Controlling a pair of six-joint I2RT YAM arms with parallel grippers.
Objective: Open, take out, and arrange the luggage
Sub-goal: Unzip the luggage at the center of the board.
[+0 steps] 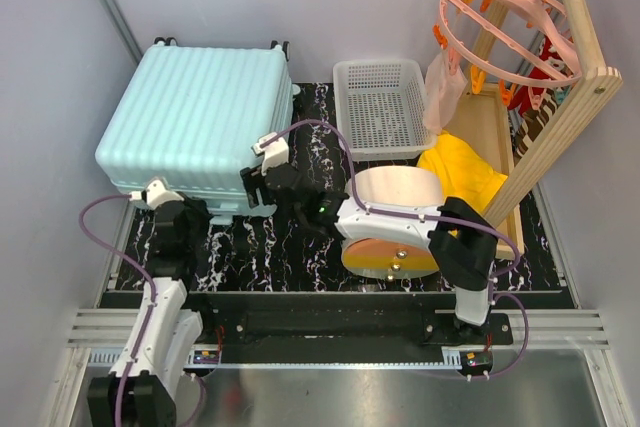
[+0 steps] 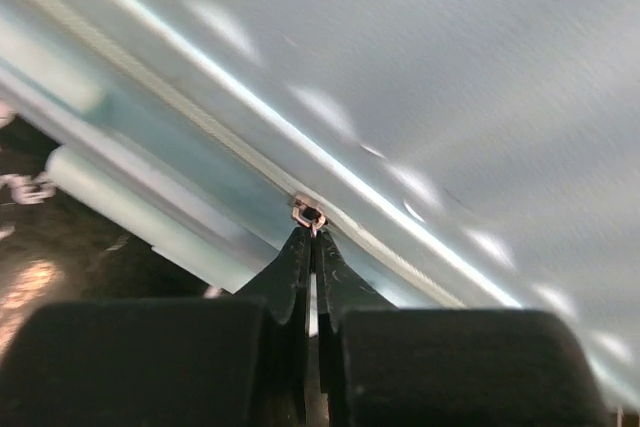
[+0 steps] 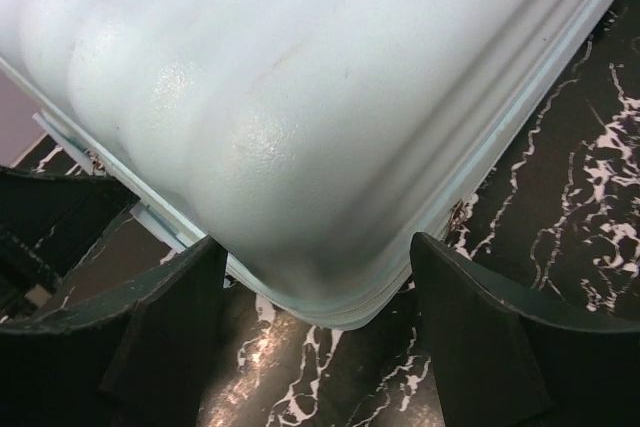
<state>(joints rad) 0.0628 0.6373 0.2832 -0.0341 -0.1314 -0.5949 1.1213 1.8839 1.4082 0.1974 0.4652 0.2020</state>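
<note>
Left gripper (image 2: 312,232) pinching luggage (image 2: 450,77) zipper pull (image 2: 307,214), right gripper (image 3: 315,282) open straddling corner: drag along seam, don't twist.

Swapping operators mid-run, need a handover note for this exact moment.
Left gripper: shut on the zipper pull at the shell seam.
Right gripper: open, straddling the near corner of the luggage.
Luggage: lying flat at far left of the table, shell closed.
Done: pull grasped.
Left: unzip, open, take out, arrange.
</note>
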